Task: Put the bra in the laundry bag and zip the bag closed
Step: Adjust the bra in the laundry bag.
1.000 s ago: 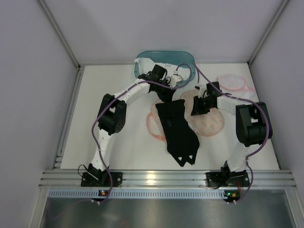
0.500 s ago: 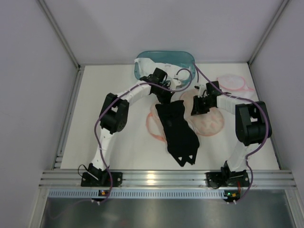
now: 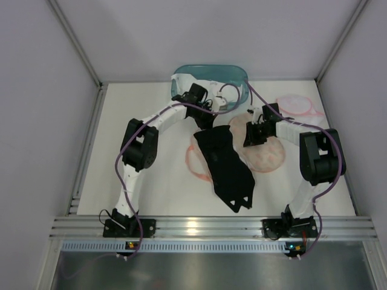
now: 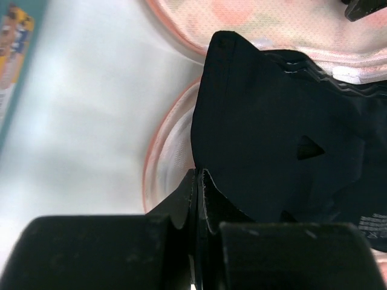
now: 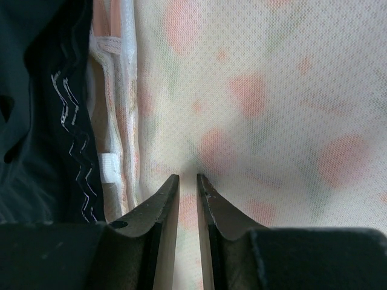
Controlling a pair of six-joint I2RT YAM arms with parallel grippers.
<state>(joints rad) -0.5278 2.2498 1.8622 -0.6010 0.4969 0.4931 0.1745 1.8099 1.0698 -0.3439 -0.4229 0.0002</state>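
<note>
Top external view: a white table point(image 3: 151, 181) walled on 3 sides, with 2 arms reaching from its near edge toward the middle.
Bra point(image 3: 227, 166): black, spread lengthwise down the centre of the table. It lies on top of the bag, with its far end at the left arm's fingers and its near end pointing at the arm bases.
Laundry bag point(image 3: 269, 154): pink-rimmed floral mesh, flat on the table under the bra. Rounded parts of it show on both sides of the black fabric.
Tub point(image 3: 208, 74): teal, at the far edge, behind the left arm's wrist.
Second mesh bag point(image 3: 296, 104): pink, far right corner, apart from the rest.
Left gripper point(image 4: 198, 181): fingers pressed together, clamped on the bra's edge where it overlaps the bag's pink rim.
Right gripper point(image 5: 187, 181): fingers almost together with a thin slit between them, tips on the puckered mesh just right of the bra. Whether any fabric is caught cannot be told.
White tab point(image 5: 107, 167): on the bag's seam, beside the bra's wavy stitching.
</note>
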